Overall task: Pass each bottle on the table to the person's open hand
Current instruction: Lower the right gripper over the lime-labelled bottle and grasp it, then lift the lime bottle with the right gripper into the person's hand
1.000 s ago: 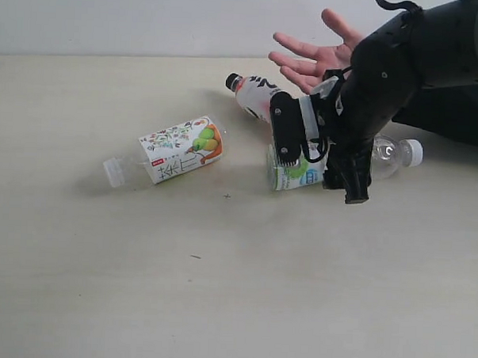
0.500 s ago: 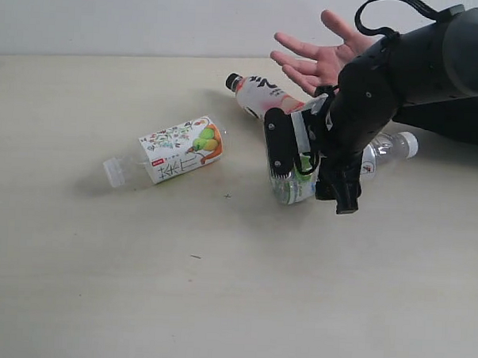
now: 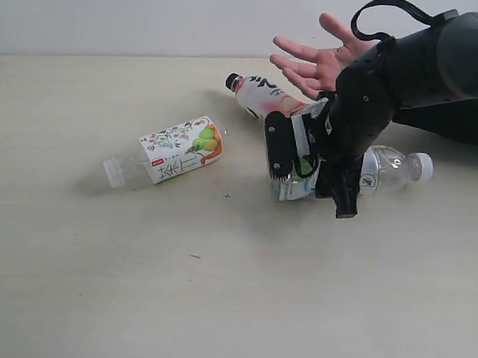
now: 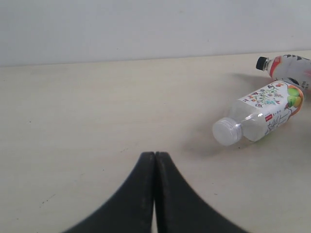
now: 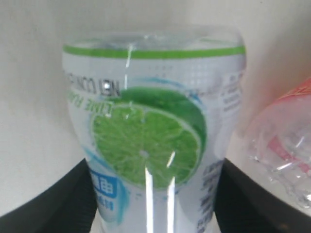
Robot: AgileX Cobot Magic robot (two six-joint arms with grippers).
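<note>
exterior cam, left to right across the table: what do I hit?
floral bottle → pink bottle → green-and-white bottle in the right gripper → clear white-capped bottle end; cannot tell if that end is a separate bottle. The open hand is left out: it overlaps several.

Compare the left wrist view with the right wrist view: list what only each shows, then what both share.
Only the left wrist view: the shut left gripper and the floral bottle, lying on its side with a white cap. Only the right wrist view: the lime bottle, close up and held between the fingers of the right gripper. Both: the table and, it seems, the pink bottle, which the right wrist view catches only as a clear, pink-tinted edge.
</note>
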